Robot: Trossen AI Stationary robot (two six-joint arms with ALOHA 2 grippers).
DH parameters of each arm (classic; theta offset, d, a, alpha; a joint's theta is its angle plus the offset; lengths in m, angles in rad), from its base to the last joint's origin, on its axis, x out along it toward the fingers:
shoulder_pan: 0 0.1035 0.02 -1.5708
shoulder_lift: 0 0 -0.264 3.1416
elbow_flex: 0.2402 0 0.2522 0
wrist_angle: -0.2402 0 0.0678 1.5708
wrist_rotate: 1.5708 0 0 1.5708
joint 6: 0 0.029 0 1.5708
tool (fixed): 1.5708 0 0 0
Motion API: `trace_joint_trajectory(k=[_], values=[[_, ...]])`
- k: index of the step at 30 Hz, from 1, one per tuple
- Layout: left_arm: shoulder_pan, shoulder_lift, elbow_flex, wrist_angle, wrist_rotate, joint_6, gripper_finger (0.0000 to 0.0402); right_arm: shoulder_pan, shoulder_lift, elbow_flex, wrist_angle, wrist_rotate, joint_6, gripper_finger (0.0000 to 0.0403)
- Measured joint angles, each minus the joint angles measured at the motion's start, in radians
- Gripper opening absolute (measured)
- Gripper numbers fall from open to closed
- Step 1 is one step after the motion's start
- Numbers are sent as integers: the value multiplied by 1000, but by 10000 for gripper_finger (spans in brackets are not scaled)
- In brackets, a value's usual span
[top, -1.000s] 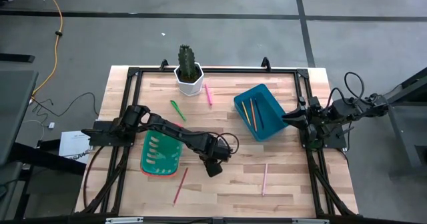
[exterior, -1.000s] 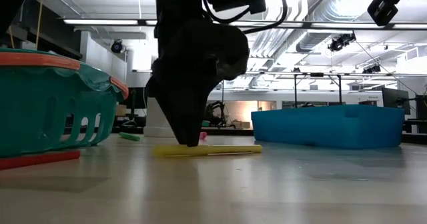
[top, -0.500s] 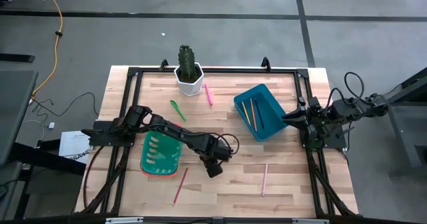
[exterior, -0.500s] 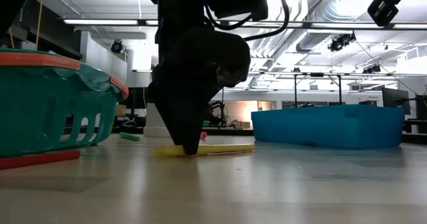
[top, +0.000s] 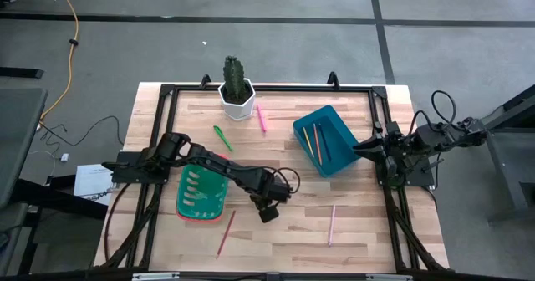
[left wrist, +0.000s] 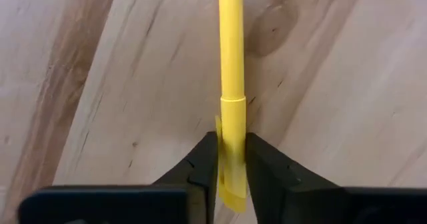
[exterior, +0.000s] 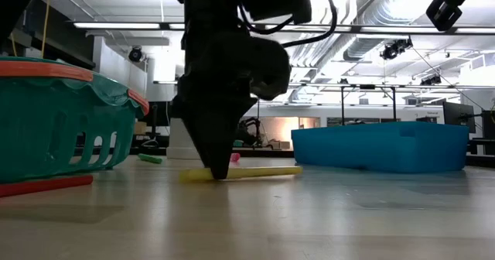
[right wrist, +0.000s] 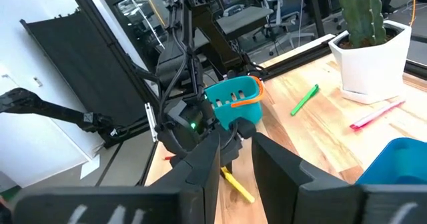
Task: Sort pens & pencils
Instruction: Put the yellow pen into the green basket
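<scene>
The yellow pen [left wrist: 231, 64] lies flat on the wood in the middle of the table, also showing in the low view as the yellow pen [exterior: 247, 172]. My left gripper [top: 267, 213] stands over one end of it, shut on it. The green pen [top: 222, 138] and the hot-pink pen [top: 261, 118] lie near the far edge beside the cactus pot. Some pencils [top: 316, 142] lie in the blue bin. A pale salmon pencil [top: 332, 224] and a reddish pencil [top: 226, 232] lie near the front edge. My right gripper [top: 359, 147] waits open at the right edge. My left gripper pinches the yellow pen between its two fingers [left wrist: 205, 164] at the thicker end section [left wrist: 232, 127], just below the step in its barrel. The fingers come from above, pointing down, and lie across the pen. The pen rests flat on the table [exterior: 271, 171].
A green basket [top: 201, 193] with an orange rim sits just left of my left gripper. The blue bin [top: 327, 139] stands toward the right. The cactus in its white pot [top: 236, 89] is at the far edge. A black frame [top: 267, 89] rims the table.
My left gripper has come down a little, so its fingertips now stand at the table on the yellow pen's end. The pen has stayed lying on the wood, shifting only slightly.
</scene>
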Motion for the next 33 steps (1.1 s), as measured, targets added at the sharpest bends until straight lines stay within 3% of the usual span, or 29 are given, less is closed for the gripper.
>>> trace_joint_trajectory(k=[4,9,18,24,33], values=[[0,0,40,-27,-26,22,32,0,0,0,-1,0,0,81],[0,-1,108,-97,-47,55,56,0,0,0,-4,0,0,81],[0,-1,273,-409,-112,114,55,0,0,0,-5,0,0,81],[0,-22,359,-501,-162,140,46,0,0,0,-10,0,-4,81],[0,-123,362,-559,-228,130,62,0,-1,0,-19,0,-8,81]])
